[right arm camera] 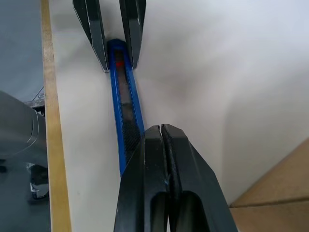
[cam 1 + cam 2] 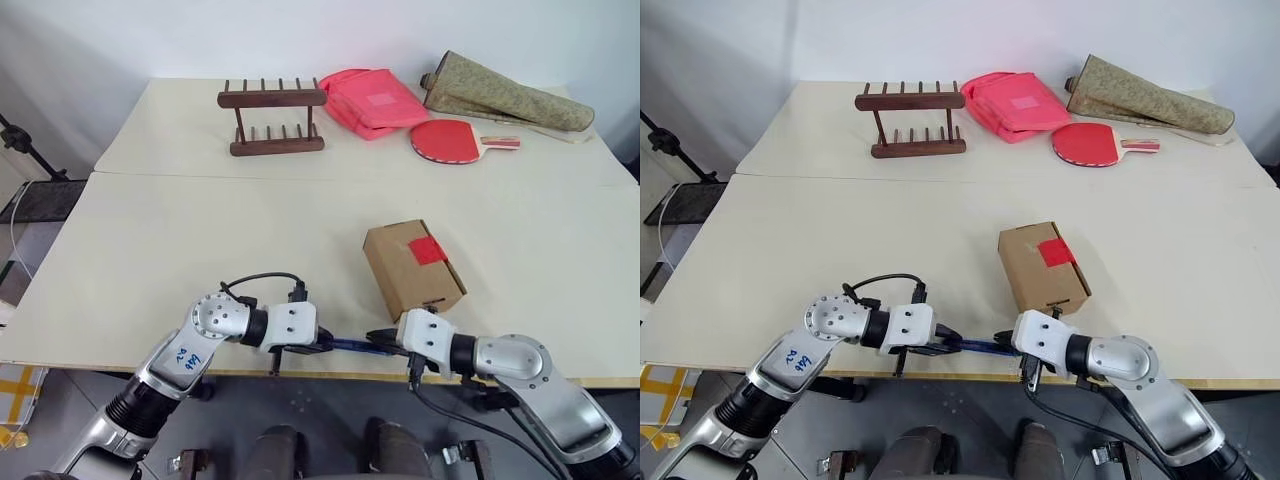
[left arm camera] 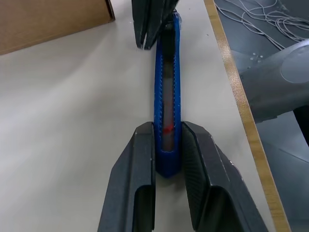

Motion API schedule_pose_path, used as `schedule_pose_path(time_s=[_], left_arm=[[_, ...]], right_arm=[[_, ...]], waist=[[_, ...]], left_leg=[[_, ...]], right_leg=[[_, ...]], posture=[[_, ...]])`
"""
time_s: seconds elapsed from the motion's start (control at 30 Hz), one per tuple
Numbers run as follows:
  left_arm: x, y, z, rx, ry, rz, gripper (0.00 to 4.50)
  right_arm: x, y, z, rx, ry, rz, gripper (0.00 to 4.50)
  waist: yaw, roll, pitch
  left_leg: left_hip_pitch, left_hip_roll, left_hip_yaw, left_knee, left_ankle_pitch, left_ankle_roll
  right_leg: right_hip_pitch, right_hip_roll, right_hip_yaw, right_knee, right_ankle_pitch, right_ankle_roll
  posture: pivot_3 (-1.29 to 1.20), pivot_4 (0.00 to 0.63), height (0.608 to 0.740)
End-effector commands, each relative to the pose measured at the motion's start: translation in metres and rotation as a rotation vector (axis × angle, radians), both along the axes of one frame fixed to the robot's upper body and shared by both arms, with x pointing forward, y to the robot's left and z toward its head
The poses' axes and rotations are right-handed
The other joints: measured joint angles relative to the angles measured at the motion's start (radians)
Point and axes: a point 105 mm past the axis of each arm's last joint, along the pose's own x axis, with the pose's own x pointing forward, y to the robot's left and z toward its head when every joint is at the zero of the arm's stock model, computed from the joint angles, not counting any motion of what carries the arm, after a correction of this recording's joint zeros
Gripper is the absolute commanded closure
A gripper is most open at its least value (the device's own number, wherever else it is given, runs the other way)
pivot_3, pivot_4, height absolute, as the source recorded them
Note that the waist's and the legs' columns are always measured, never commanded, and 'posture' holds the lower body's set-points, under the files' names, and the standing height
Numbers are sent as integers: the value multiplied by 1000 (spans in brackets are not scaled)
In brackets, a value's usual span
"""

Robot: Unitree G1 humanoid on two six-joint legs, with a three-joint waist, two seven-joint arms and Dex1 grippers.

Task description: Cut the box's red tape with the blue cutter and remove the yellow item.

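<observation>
The brown box [image 2: 412,268] lies on the table right of centre, with the red tape [image 2: 427,250] across its top. The blue cutter [image 2: 350,345] lies level along the table's front edge, between my two grippers. My left gripper [image 3: 167,128] is shut on one end of it. My right gripper [image 1: 161,128] is shut, fingers pressed together with nothing between them, and its tips sit at the cutter's [image 1: 125,111] other end, just in front of the box. Whether those tips touch the cutter I cannot tell. The yellow item is on the floor, left of the table.
At the back of the table stand a wooden rack [image 2: 272,120], a pink bag [image 2: 372,100], a red paddle [image 2: 450,140] and a rolled mat [image 2: 505,95]. The table's front edge [image 2: 300,375] runs just under both grippers.
</observation>
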Motion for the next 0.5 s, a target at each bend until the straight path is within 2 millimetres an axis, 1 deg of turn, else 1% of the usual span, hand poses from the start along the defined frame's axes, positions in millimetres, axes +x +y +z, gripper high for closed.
schedule_pose_path(time_s=[0.03,0.1,0.17,0.27,0.4,0.5], left_arm=[[-4,2,-15,48,43,21,4063],[-5,1,-15,49,47,18,4063],[-7,1,-15,49,51,19,4063],[-8,2,-16,51,54,20,4063],[-10,1,-18,50,60,16,4063],[-10,-1,-17,47,61,13,4063]], right_arm=[[-11,8,-6,7,48,55,4428],[-11,6,1,41,43,41,4428],[-12,-4,8,40,40,24,4428],[-12,-15,12,22,38,13,4428],[-15,-22,6,-2,72,12,4428],[-17,-18,0,-3,90,21,4428]], waist=[[0,0,0],[0,0,0],[2,0,0],[1,0,0],[2,0,0],[2,0,0]], left_leg=[[0,0,0,0,0,0],[0,0,0,0,0,0],[0,0,0,0,0,0],[0,0,-1,0,0,0],[0,0,0,0,-1,1],[0,0,0,0,-1,1]], right_leg=[[0,0,0,0,0,0],[0,0,0,0,0,0],[0,0,0,0,0,0],[0,0,0,0,0,0],[0,0,0,-1,0,0],[0,0,0,-1,0,0]], posture=[[0,150,740],[0,150,740],[0,150,740],[0,150,740],[0,150,740],[0,150,740]])
